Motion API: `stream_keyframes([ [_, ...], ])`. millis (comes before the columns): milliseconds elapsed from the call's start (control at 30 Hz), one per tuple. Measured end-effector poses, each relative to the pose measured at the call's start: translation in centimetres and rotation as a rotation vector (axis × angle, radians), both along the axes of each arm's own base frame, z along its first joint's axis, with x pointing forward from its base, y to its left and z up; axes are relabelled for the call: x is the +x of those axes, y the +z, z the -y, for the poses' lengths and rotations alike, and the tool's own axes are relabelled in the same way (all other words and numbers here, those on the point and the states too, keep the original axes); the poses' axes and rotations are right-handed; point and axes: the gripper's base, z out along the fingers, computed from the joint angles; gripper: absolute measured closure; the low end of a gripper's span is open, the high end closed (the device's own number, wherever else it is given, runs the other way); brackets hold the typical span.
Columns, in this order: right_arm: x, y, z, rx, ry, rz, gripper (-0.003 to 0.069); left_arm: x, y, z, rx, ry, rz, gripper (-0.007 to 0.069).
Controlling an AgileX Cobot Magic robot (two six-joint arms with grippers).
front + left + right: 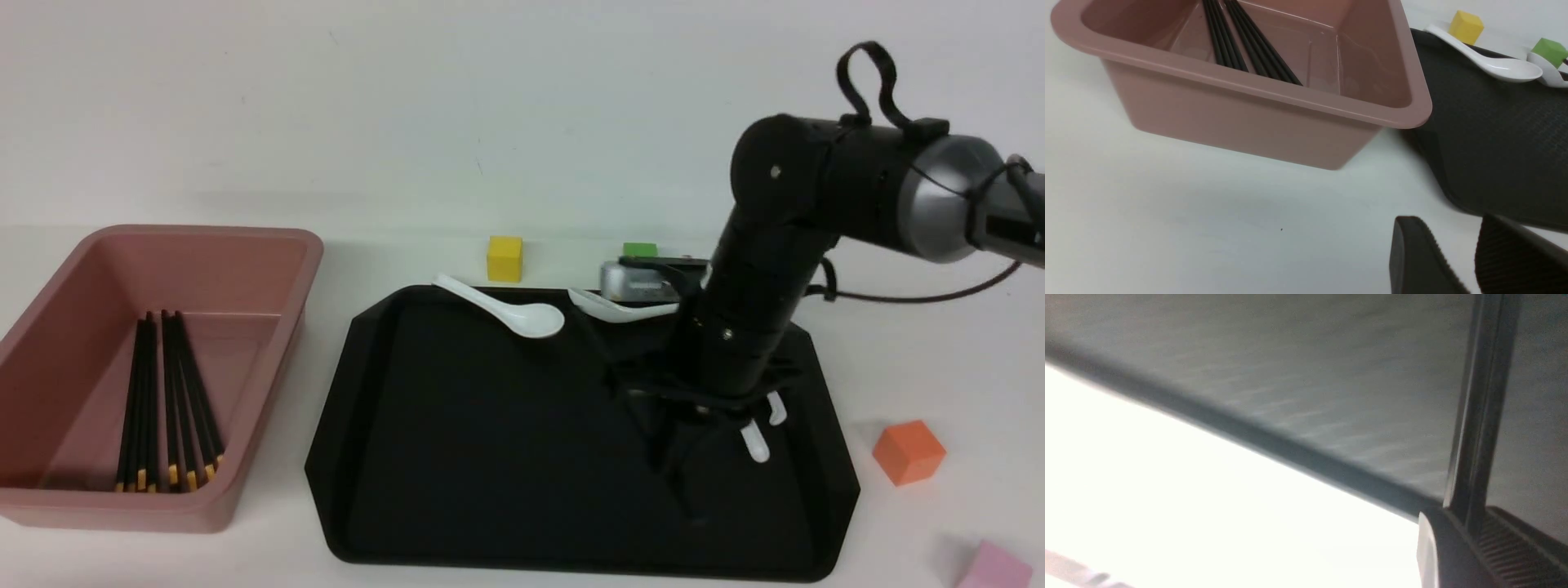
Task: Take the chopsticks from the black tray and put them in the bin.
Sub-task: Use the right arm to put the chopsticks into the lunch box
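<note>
Right gripper (1470,526) was moving above the right half of the black tray (490,457). Its jaws were pinched on a chopstick (1472,416) that ran up-frame from between the pads in the right wrist view; one stick or a pair, couldn't tell. In the front view the right arm (759,302) hid most of that grip. The other chopsticks (167,400) lay bundled in the bin (122,510) at frame left, yellow bands toward the near wall. Clutter along the tray's upper rim: a white spoon (510,310) at centre and a second spoon (616,308) running behind the arm. A silver object (633,282) and green cube (639,250) sat just above that, yellow cube (504,259) upper centre. Orange cube (908,452) sat right of the tray, pink cube (992,565) in the lower-right corner. Left gripper (1449,222) hung over bare table (1188,204) by the bin's corner, fingers apart, nothing between.
</note>
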Motion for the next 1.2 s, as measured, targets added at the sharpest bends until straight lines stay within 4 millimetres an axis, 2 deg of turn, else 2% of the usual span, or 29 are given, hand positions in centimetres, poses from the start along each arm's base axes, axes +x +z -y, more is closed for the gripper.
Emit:
stream_keyframes([
  [67, -0.3, 1.0, -0.4, 0.067, 0.014, 0.008, 0.0547, 0.0, 0.0, 0.0, 0.0, 0.0, 0.0, 0.0386],
  [100, -0.8, 2.4, -0.9, 0.157, 0.031, 0.02, 0.0547, 0.0, 0.0, 0.0, 0.0, 0.0, 0.0, 0.0386],
  [233, -1.6, 5.3, -2.1, 0.367, 0.1, 0.063, 0.0547, 0.0, 0.0, 0.0, 0.0, 0.0, 0.0, 0.0386],
  [300, -1.9, 7.0, -3.3, 0.501, 0.162, 0.107, 0.0547, 0.0, 0.0, 0.0, 0.0, 0.0, 0.0, 0.0386],
  [400, -2.9, 9.2, -6.0, 0.656, 0.276, 0.181, 0.0547, 0.0, 0.0, 0.0, 0.0, 0.0, 0.0, 0.0386],
  [500, -4.1, 11.3, -9.2, 0.723, 0.372, 0.273, 0.0547, 0.0, 0.0, 0.0, 0.0, 0.0, 0.0, 0.0386],
  [533, -4.2, 11.5, -9.9, 0.729, 0.381, 0.298, 0.0547, 0.0, 0.0, 0.0, 0.0, 0.0, 0.0, 0.0386],
  [633, -4.7, 12.1, -13.9, 0.758, 0.415, 0.432, 0.0547, 0.0, 0.0, 0.0, 0.0, 0.0, 0.0, 0.0386],
  [767, -4.9, 10.5, -18.7, 0.76, 0.409, 0.645, 0.0547, 0.0, 0.0, 0.0, 0.0, 0.0, 0.0, 0.0386],
  [867, -5.0, 8.2, -21.8, 0.719, 0.407, 0.814, 0.0547, 0.0, 0.0, 0.0, 0.0, 0.0, 0.0, 0.0386],
  [933, -5.3, 5.9, -24.0, 0.686, 0.372, 0.901, 0.0547, 0.0, 0.0, 0.0, 0.0, 0.0, 0.0, 0.0386],
  [1000, -5.2, 4.8, -24.9, 0.664, 0.329, 0.946, 0.0543, 0.0, 0.0, 0.0, 0.0, 0.0, 0.0, 0.0386],
  [1067, -5.0, 2.6, -26.0, 0.624, 0.266, 0.982, 0.0521, 0.0, 0.0, 0.0, 0.0, 0.0, 0.0, 0.0386],
  [1200, -4.1, -1.1, -26.6, 0.568, 0.179, 0.966, 0.0438, 0.0, 0.0, 0.0, 0.0, 0.0, 0.0, 0.0386],
])
